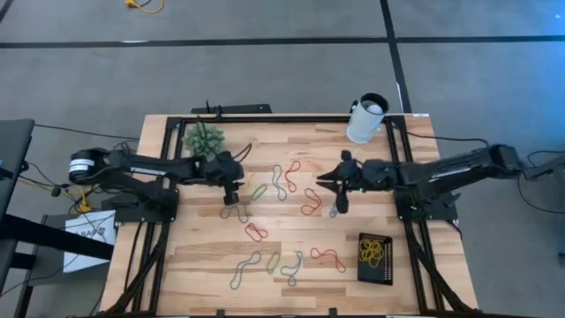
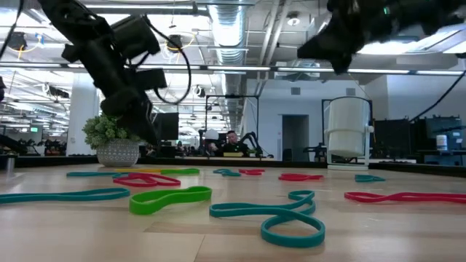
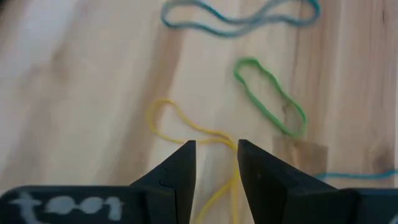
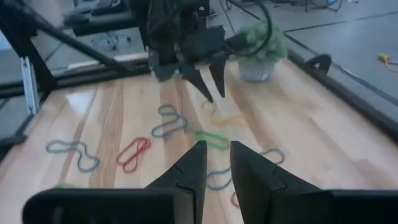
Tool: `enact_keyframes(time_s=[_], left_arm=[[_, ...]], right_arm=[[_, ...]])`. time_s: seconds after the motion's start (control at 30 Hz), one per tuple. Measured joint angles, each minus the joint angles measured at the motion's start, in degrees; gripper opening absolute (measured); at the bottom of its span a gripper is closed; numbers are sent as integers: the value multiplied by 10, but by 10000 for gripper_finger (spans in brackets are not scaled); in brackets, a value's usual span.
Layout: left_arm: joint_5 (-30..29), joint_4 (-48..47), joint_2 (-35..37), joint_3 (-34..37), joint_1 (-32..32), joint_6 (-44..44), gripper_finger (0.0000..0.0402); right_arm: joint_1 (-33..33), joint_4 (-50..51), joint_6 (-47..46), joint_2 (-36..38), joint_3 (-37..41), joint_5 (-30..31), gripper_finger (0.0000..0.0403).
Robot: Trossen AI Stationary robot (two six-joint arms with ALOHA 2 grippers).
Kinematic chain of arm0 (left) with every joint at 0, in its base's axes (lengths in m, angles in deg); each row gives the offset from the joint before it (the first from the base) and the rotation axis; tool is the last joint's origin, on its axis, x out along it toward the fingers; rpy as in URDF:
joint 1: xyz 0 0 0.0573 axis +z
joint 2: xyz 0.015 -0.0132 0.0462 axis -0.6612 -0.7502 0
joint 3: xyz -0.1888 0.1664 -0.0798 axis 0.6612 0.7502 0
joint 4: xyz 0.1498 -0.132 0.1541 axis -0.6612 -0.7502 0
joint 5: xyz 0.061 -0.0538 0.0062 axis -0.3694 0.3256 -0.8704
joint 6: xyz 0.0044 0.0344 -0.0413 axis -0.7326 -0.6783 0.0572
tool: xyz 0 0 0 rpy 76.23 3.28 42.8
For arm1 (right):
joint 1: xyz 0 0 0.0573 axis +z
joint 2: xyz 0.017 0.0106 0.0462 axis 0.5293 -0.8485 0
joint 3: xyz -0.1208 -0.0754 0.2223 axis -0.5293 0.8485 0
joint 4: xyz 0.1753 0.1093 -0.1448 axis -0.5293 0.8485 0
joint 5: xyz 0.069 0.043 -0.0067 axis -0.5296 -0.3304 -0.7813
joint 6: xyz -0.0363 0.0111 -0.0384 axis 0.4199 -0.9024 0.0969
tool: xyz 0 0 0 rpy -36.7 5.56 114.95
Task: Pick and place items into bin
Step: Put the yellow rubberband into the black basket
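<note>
Left end effector (image 3: 216, 163): narrow gap, fingers astride a yellow rubber band (image 3: 186, 127) lying on the bench (image 1: 203, 256), no grip evident. Right end effector (image 4: 214, 163): narrow, empty, raised mid-bench. Bin (image 1: 375, 259): well apart.

High view: overhead, facing straight down; takes in the whole table (image 1: 291, 221), both arms and the surrounding floor; far.
Low view: at table-top height, facing level across the boards into the room; nearest bands loom large.
Left wrist view: on the left arm, facing steeply down past 2 dark fingers (image 3: 180, 174); very near the wood; a yellow band (image 3: 180, 127) runs between them.
Right wrist view: on the right arm, facing across the table toward the left end effector (image 4: 211, 84); moderate range.
Shared, high/low: potted plant (image 1: 204, 139), white cup (image 1: 366, 117).
Shared, wrist views: the yellow band, green band (image 3: 273, 99).
</note>
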Motion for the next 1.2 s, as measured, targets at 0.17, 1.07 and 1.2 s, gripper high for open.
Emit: enact_keyframes(time_s=[0.17, 1.07, 1.2], left_arm=[[7, 6, -52, 0, -13, 13, 109], [-6, 44, -99, 15, -15, 50, 98], [6, 50, -99, 15, -16, 31, 43]], right_arm=[[12, -113, -1, -70, 33, -1, 65], [-1, -264, -1, -186, 33, 0, 65], [0, -265, -1, -186, 33, 0, 65]])
